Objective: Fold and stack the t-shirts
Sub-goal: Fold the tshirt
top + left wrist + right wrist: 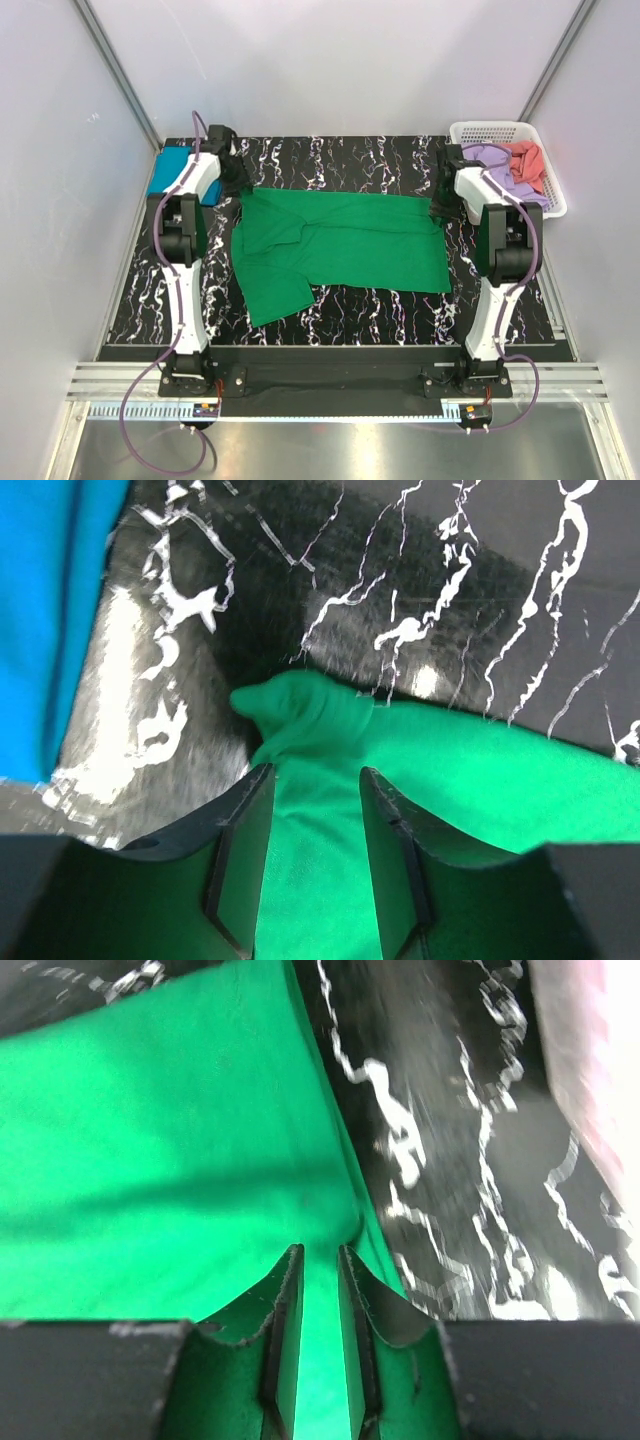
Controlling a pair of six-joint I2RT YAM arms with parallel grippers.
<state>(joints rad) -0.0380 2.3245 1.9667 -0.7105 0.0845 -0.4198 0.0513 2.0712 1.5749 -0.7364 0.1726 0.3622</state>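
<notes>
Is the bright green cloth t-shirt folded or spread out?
Partly folded: the bright green t-shirt lies across the black marbled table, one long side folded in, one sleeve sticking out.

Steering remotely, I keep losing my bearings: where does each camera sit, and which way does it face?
Top external: above and behind, looking down on the table, green t-shirt and basket; both arms show, bases at the bottom.
Left wrist: on that wrist, facing the shirt's bunched corner; the left gripper straddles cloth.
Right wrist: on that wrist, facing along the shirt's edge; the right gripper is slightly open over cloth.
Shared: green t-shirt in all three; blue t-shirt in top and left wrist.
</notes>
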